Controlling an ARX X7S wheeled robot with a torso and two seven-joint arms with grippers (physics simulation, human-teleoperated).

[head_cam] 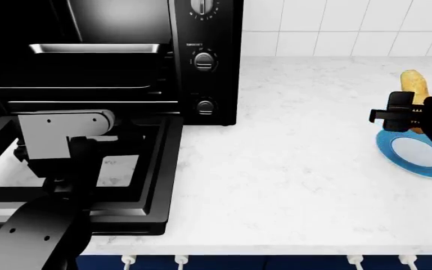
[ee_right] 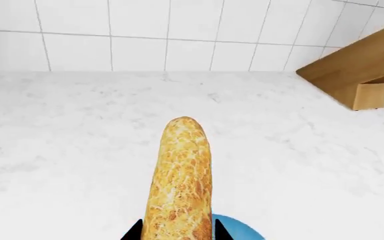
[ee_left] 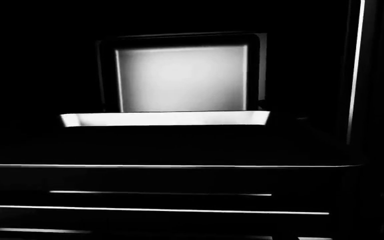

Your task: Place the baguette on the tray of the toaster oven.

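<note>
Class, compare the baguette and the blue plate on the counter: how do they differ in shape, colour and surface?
The baguette is long, golden-brown and bumpy; the plate is round, flat, smooth and blue with a pale centre. The baguette reaches past the plate's rim. The plate sits at the counter's right end; the baguette is held above it in the right gripper.
</note>
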